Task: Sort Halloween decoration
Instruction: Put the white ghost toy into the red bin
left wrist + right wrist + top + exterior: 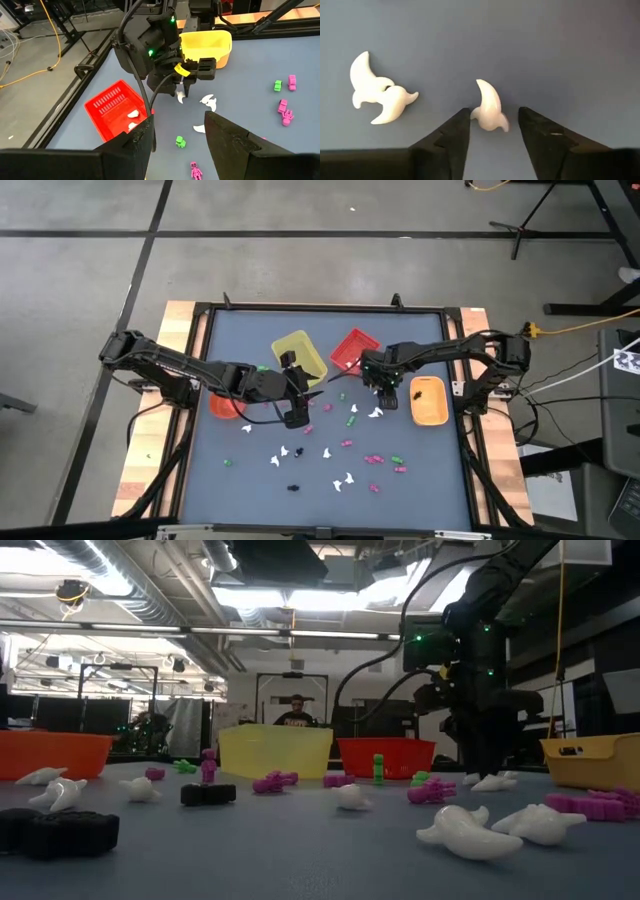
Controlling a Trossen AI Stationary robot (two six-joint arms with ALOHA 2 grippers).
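I see my left gripper (296,418) hovering near the tabletop's (230,480) middle, just in front of the yellow bin (300,350), fingers partly open and empty. Right of it, beside the red bin (352,348), my right gripper (384,395) is low over a white curved trinket (489,107). The trinket lies flat between the parted fingers, which do not touch it; its long axis runs along the gap and its pointed tip aims away from the wrist. Two more white trinkets (376,90) lie touching each other nearby.
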